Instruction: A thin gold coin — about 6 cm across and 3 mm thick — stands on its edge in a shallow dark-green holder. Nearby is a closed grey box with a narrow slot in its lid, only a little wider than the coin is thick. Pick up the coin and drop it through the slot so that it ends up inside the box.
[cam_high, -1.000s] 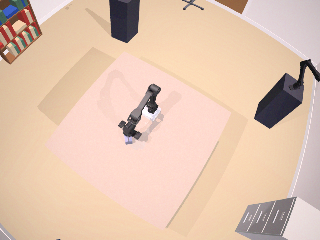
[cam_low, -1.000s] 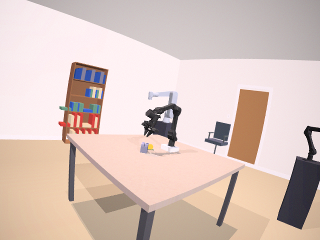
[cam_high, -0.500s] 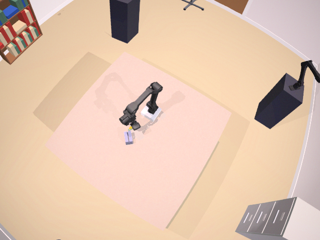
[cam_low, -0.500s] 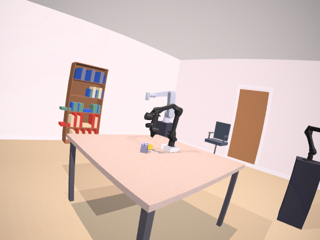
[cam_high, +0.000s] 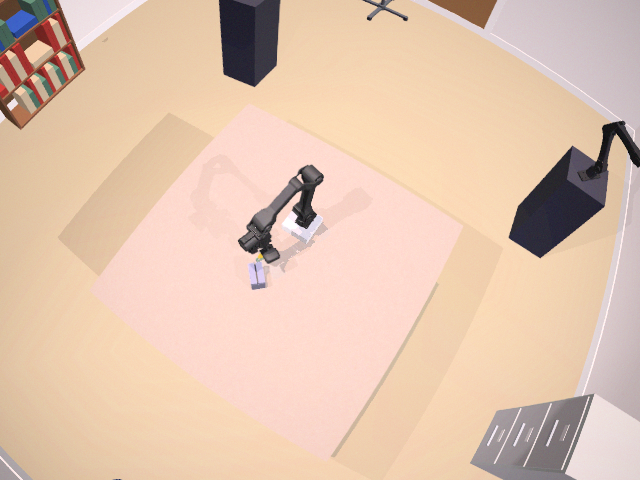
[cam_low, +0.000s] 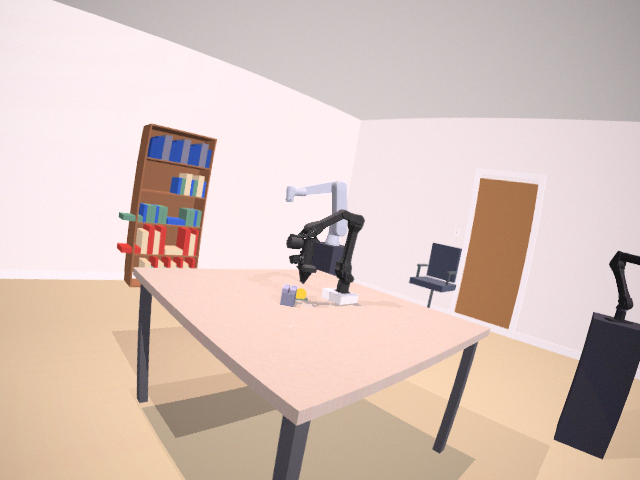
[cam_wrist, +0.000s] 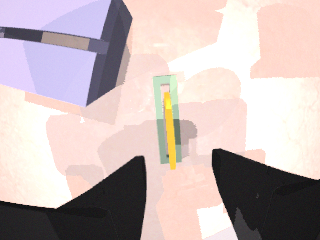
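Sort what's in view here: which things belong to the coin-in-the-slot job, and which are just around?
Belongs to the job:
- gold coin, on edge
- dark-green holder under it
- grey box with slotted lid
- pincer, open, above the coin

Just around:
- bookshelf
- office chair
- door
- filing cabinet
- dark pedestals

Your top view looks steeply down from high up; your exterior view stands beyond the pale pink wooden table's (cam_low: 330, 356) near corner; your wrist view hangs close above it. All three share the tabletop's middle.
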